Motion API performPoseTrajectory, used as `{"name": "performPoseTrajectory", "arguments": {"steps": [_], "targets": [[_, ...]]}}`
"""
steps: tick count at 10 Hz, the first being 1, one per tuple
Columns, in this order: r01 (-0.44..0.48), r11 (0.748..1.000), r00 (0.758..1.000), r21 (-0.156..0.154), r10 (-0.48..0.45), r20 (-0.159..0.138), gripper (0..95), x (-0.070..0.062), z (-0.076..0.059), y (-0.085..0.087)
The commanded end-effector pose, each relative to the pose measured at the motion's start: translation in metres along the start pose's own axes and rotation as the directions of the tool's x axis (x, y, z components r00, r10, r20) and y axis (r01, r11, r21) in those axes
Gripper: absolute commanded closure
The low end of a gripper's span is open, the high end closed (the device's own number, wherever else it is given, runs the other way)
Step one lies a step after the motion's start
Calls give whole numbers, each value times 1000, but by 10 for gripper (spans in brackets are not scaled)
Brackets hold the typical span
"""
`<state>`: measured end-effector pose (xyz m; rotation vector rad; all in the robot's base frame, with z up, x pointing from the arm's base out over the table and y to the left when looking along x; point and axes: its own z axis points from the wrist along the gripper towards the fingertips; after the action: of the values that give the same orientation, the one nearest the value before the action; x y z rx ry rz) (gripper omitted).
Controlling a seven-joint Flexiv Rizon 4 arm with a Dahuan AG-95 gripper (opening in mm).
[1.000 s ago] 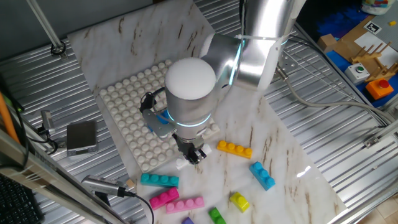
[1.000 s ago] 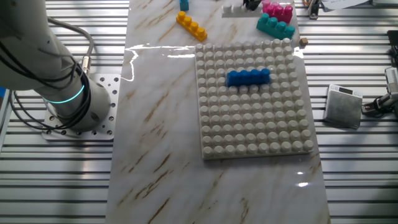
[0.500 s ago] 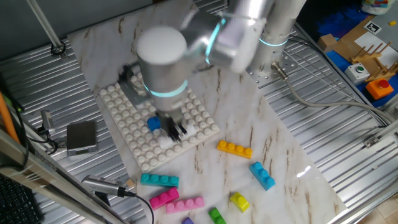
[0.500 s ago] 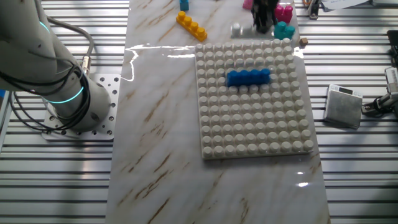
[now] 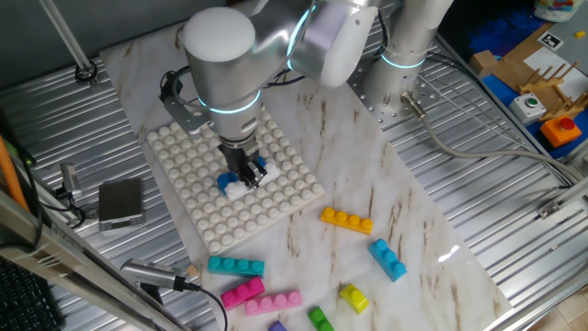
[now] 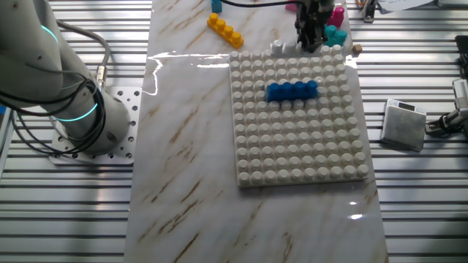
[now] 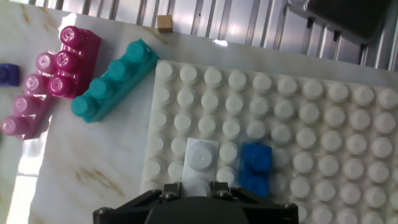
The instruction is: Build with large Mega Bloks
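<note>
While your claw [image 7: 199,186] pinches the white brick [image 7: 201,163] over the baseplate [image 7: 323,155], just beside the blue brick [image 7: 255,165], treat it as light, rigid, probably slick; grip the flat sides.

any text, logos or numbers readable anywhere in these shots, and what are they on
No readable text in any view.
The black-and-white square marker on the cardboard at the top right of one fixed view is a pattern, not letters.
The white brick in the gripper, the blue brick, the baseplate and the loose bricks carry no print that shows.
</note>
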<state>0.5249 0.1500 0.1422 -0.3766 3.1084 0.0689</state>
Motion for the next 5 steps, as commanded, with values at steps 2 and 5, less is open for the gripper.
{"name": "performPoseTrajectory", "arguments": {"steps": [2, 5], "targets": [[-43, 998, 999, 36, 42, 11, 950, -1, 0, 0], [-59, 998, 998, 25, 59, 20, 950, -1, -10, -21]]}}
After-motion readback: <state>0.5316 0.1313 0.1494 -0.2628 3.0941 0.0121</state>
